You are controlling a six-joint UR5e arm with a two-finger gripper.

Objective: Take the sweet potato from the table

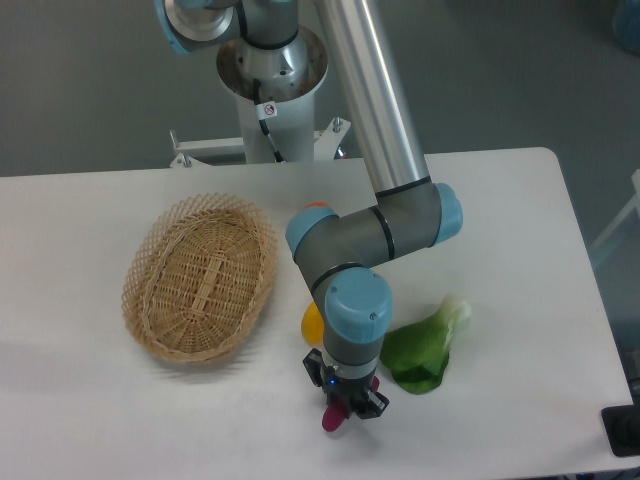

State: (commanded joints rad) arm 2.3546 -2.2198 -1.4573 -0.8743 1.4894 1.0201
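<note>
Camera view: we judge the sweet potato (332,419) light, stiff, smooth, best pinched mid-length; gripper (345,408) sits over it, closure indeterminable.

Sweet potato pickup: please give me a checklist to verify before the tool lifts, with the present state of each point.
1. Tool is directly over the sweet potato: ok, only its magenta end shows below the fingers.
2. Fingers are closed firmly on the sweet potato: cannot tell, the wrist hides the contact.
3. Sweet potato is off the table: cannot tell from this angle.
4. Yellow vegetable is out of the grip: ok, it sits behind the wrist.
5. Green leafy vegetable is apart from the tool: ok, it lies to the side.
6. Basket is away from the lift path: ok.
</note>
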